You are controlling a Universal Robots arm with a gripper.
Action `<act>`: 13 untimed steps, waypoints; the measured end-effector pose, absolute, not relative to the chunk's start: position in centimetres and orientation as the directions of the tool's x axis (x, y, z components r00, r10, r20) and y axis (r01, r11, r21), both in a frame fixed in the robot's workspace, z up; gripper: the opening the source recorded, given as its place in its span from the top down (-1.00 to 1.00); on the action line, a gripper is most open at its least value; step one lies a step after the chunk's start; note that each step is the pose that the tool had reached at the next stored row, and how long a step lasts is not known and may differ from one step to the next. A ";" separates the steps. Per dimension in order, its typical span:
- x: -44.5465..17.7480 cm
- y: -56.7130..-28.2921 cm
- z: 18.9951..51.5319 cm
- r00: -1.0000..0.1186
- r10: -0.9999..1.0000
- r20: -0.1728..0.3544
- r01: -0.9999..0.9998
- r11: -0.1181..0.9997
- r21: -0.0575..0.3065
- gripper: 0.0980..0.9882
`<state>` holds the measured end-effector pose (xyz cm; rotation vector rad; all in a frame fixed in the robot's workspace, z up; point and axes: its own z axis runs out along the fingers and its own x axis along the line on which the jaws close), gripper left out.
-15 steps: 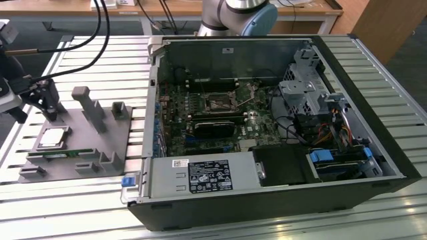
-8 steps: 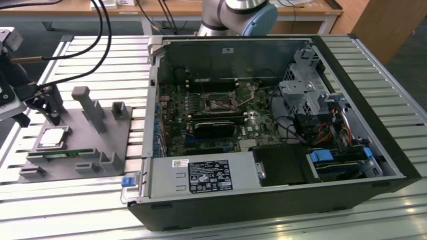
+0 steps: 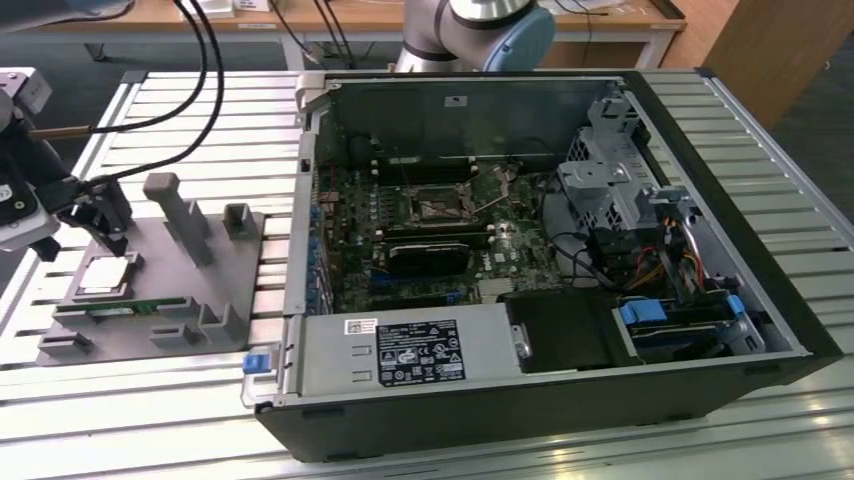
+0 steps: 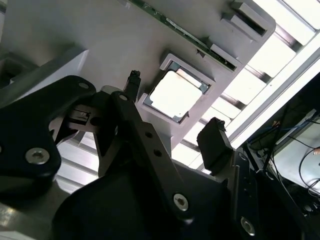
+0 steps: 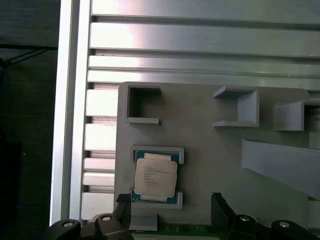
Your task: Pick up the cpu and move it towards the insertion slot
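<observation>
The cpu (image 3: pixel 107 275), a flat square chip with a silvery top, lies in a framed pocket of the grey fixture (image 3: pixel 200 270) at the exterior view's left. Both wrist views show it, cpu (image 4: pixel 175 95) and cpu (image 5: pixel 156 175). My gripper (image 3: pixel 104 225) hovers just above it, open, with nothing held. In the second wrist view the gripper (image 4: pixel 175 107) has its two black fingers apart on either side of the chip. The gripper (image 5: pixel 170 202) also appears in the first wrist view. The insertion slot (image 3: pixel 437 208) sits on the green board inside the open computer case, far from the gripper.
A green memory stick (image 3: pixel 127 305) lies on the fixture beside the chip. Upright grey posts (image 3: pixel 180 215) stand on the fixture. The computer case (image 3: pixel 694 250) holds a power supply (image 3: pixel 400 355), drive cages and cables. Everything rests on a slatted aluminium table (image 3: pixel 160 400).
</observation>
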<state>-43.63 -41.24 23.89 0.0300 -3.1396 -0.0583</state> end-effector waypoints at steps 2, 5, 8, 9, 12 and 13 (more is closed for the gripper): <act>-43.7 -41.2 23.5 -1.000 -0.019 0.001 -0.019 0.999 0.037 -0.43; -43.8 -41.2 23.0 -1.000 -0.019 0.001 -0.019 0.999 0.037 -0.43; -43.9 -41.2 22.4 -1.000 -0.019 0.001 -0.019 0.999 0.037 -0.43; -43.9 -41.2 22.3 -1.000 -0.019 0.001 -0.019 0.999 0.037 -0.43; -43.9 -41.2 21.7 -1.000 -0.019 0.001 -0.019 0.999 0.037 -0.43; -43.9 -41.2 21.5 -1.000 -0.019 0.001 -0.019 0.999 0.037 -0.43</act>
